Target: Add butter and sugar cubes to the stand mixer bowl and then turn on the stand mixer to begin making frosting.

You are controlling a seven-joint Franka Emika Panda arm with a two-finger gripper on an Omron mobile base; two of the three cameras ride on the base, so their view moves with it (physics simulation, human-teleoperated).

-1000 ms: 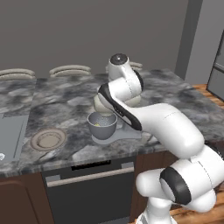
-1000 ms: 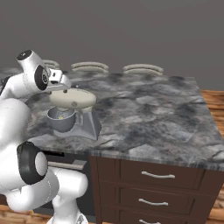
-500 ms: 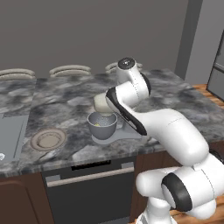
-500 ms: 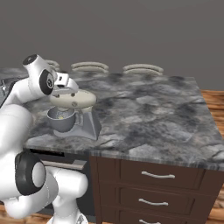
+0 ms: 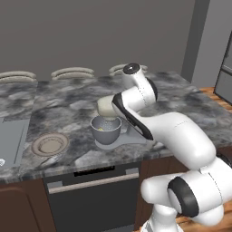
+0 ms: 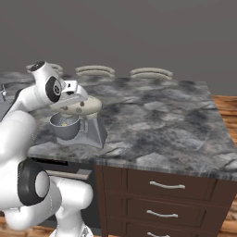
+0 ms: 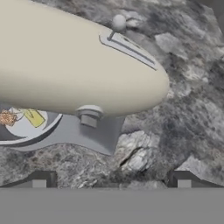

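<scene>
The stand mixer (image 6: 82,106) stands near the counter's front edge, its cream head (image 7: 74,65) lowered over the stand mixer bowl (image 5: 105,130). Inside the bowl (image 7: 26,131) lie the yellow butter (image 7: 34,117) and tan sugar cubes (image 7: 6,117). A small round-knobbed lever (image 7: 118,22) sits on the side of the head. My gripper (image 7: 111,181) is open with nothing between its tips (image 7: 41,179). It hovers just above and beside the head (image 6: 70,88), apart from it.
A shallow tan plate (image 5: 50,144) lies left of the mixer, and a sink (image 5: 9,140) is further left. Curved chair backs (image 6: 151,72) line the counter's far side. Drawers (image 6: 166,186) are below the front edge on the right.
My hand has swung right and down, to beside the mixer's head. The jaws stayed open. The bowl and its contents have not moved.
</scene>
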